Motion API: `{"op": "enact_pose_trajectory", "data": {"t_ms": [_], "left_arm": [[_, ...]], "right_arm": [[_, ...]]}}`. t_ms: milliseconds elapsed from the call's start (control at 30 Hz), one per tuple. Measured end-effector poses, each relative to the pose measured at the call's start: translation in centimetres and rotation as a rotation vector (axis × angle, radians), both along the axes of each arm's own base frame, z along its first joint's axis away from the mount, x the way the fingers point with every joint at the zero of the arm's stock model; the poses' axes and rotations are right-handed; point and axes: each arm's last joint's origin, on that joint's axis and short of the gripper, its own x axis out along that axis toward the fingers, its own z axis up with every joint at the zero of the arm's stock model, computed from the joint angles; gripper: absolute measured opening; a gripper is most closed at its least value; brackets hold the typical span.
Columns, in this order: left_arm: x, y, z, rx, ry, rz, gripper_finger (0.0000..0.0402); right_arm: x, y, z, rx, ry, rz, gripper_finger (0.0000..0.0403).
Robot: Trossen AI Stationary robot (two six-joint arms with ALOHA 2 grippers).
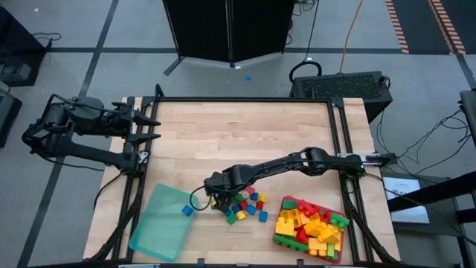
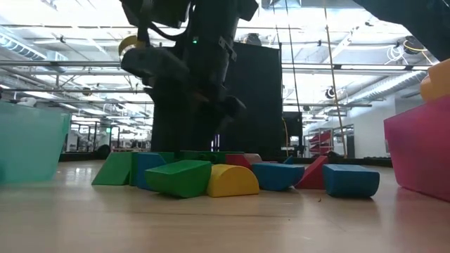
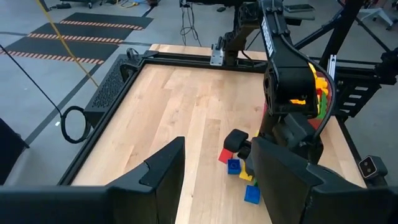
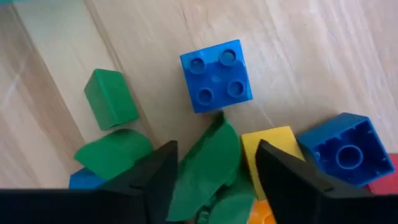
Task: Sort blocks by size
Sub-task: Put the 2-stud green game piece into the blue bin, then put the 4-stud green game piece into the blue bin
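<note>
The right pincer (image 1: 217,199) hangs low over the left edge of a loose pile of small blocks (image 1: 245,206) on the wooden desk (image 1: 238,141). In the right wrist view its two dark fingers (image 4: 152,180) stand apart with a green block (image 4: 208,165) lying between them; whether they press on it cannot be told. Just ahead of the fingers sits a blue four-stud cube (image 4: 216,76), studs up. To one side of the fingers lie two more green pieces (image 4: 111,98), to the other a yellow block (image 4: 270,149) and a blue block (image 4: 345,149) turned hollow side up.

Beyond the pile, away from the pincer toward the right arm's base, a red tray (image 1: 311,230) holds a heap of larger yellow, red and green blocks. On the pincer's other side a translucent teal tray (image 1: 160,223) lies on the desk with one blue block (image 1: 187,211) at its edge.

The left pincer (image 1: 152,125) waits at the far left edge of the desk, well apart from all blocks, its fingers (image 3: 163,171) spread and holding nothing.

No brand, label or writing can be read on any block or tray.
</note>
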Motion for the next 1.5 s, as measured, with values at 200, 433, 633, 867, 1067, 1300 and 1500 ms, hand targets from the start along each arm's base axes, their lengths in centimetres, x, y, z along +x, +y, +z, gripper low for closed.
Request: {"op": "enact_pose_trajectory", "data": {"t_ms": [200, 433, 633, 867, 1067, 1300, 1500], "left_arm": [[0.0, 0.0, 0.0, 0.0, 0.0, 0.0, 0.0187], [0.0, 0.0, 0.0, 0.0, 0.005, 0.0, 0.0187], [0.0, 0.0, 0.0, 0.001, 0.005, 0.0, 0.0187], [0.0, 0.0, 0.0, 0.008, 0.006, 0.006, 0.0187], [-0.1, 0.1, 0.0, 0.02, 0.006, 0.026, 0.0187], [-0.1, 0.1, 0.0, 0.023, 0.004, 0.035, 0.0187], [-0.1, 0.1, 0.0, 0.023, 0.004, 0.039, 0.0187]], "right_arm": [[0.2, 0.2, -1.8, 0.015, 0.039, 0.025, 0.0106], [0.1, 0.2, -1.7, 0.012, 0.042, 0.046, 0.0075], [0.2, -0.4, 0.0, -0.008, 0.039, 0.056, 0.0075], [2.2, -0.5, 5.2, -0.017, -0.201, 0.144, 0.0075], [5.6, 0.8, 8.3, 0.038, -0.709, 0.333, 0.0075], [7.8, -0.1, 5.6, 0.023, -0.833, 0.405, 0.0075], [8.9, -0.4, 2.7, 0.14, -0.854, 0.368, 0.008]]}}
